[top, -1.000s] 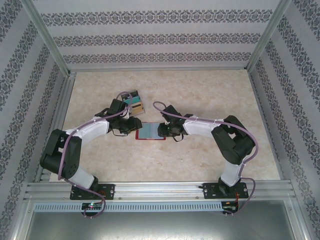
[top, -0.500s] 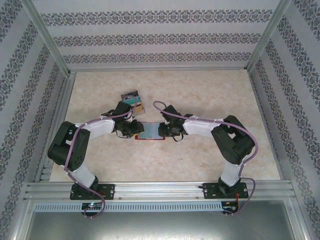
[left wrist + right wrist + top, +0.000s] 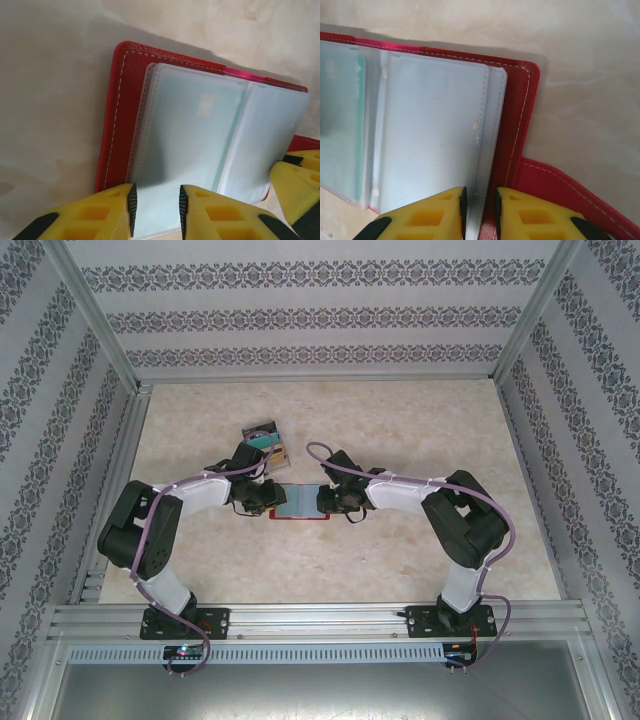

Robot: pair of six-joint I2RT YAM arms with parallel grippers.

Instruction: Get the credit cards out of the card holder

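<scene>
The red card holder [image 3: 300, 503] lies open on the table between my two grippers, its clear sleeves facing up. A teal credit card [image 3: 195, 130] sits inside the left sleeve, and its edge [image 3: 340, 125] also shows in the right wrist view. My left gripper [image 3: 156, 200] stands open over the near edge of that sleeve, with the card's face visible between the pads. My right gripper [image 3: 480, 200] is at the holder's right edge, its jaws narrowly open over the sleeve border and the red cover [image 3: 520, 110]. The red closing tab [image 3: 560, 190] lies beside it.
A fanned pile of teal, tan and dark cards [image 3: 265, 438] lies just behind my left gripper [image 3: 268, 497]. Patterned walls and metal posts enclose the table. One yellow finger of the right gripper [image 3: 300, 175] shows at the holder's far corner.
My left gripper has come down over the holder's left edge and its elbow has drawn in. The right jaws have narrowed a little. The holder has stayed put.
</scene>
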